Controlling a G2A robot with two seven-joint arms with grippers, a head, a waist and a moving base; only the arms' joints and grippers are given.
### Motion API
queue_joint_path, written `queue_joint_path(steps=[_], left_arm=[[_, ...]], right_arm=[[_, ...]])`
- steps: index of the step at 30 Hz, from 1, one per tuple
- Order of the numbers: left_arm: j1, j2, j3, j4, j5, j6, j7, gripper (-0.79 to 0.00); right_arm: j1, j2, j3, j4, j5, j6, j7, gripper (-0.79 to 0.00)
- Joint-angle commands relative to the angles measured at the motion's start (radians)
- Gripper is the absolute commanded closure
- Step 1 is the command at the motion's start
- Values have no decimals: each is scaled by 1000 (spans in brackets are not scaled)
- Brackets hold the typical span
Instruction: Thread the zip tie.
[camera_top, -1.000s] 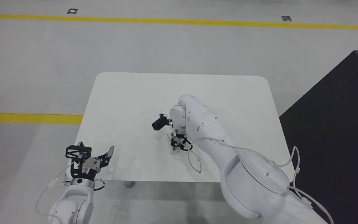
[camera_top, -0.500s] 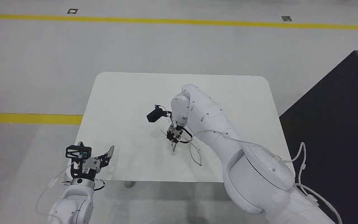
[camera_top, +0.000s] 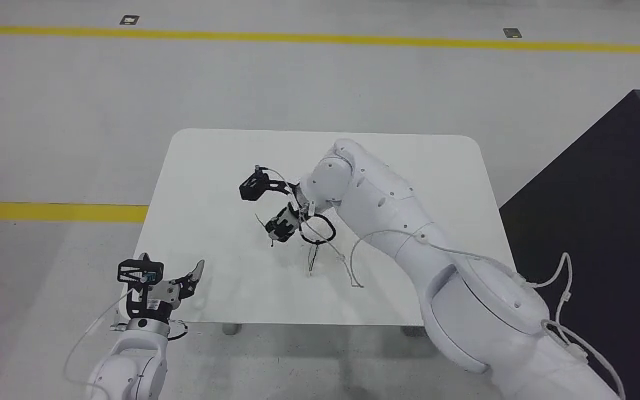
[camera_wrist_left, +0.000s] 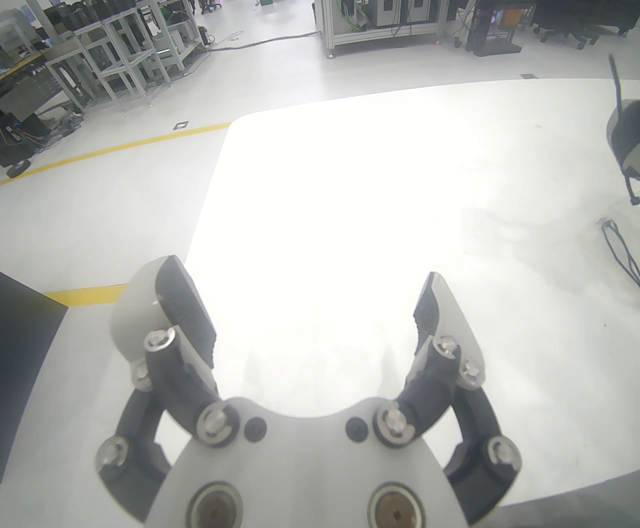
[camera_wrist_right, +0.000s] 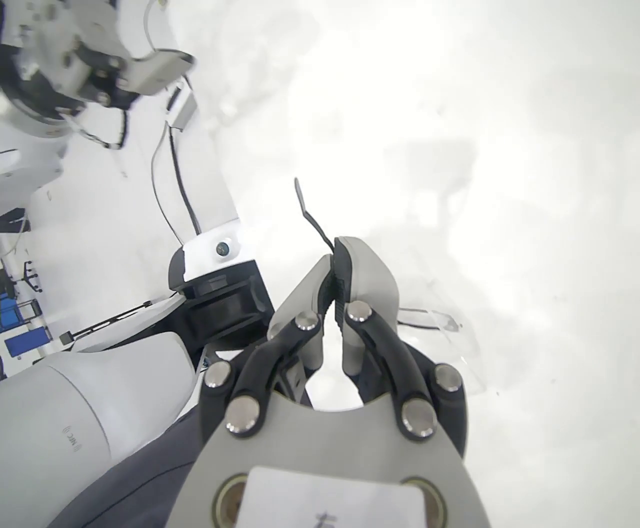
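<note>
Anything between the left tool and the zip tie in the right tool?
Nothing visible. The left tool, open, sits by a near corner of the table; only bare surface lies between it and the zip tie, pinched in the shut right tool above the middle.

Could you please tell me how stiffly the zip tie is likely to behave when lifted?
Probably springy rather than limp: the zip tie juts past the shut right gripper without drooping. Its free end shows a slight bend, so it likely flexes easily.

No readable text; the white label (camera_wrist_right: 330, 502) (cropped) on the right end effector (camera_wrist_right: 334, 260) bears a partial mark.
</note>
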Motion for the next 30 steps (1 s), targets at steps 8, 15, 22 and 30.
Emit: queue_joint_path(steps=[8, 15, 22, 30], left_arm=[[0, 0, 0, 0, 0, 0, 0, -785], [0, 0, 0, 0, 0, 0, 0, -785], [0, 0, 0, 0, 0, 0, 0, -785], [0, 0, 0, 0, 0, 0, 0, -785]], right_arm=[[21, 285, -231, -398, 413, -60, -60, 0], [53, 394, -319, -518, 534, -76, -76, 0], [53, 394, -319, -518, 534, -76, -76, 0], [-27, 449, -222, -575, 717, -206, -207, 0]])
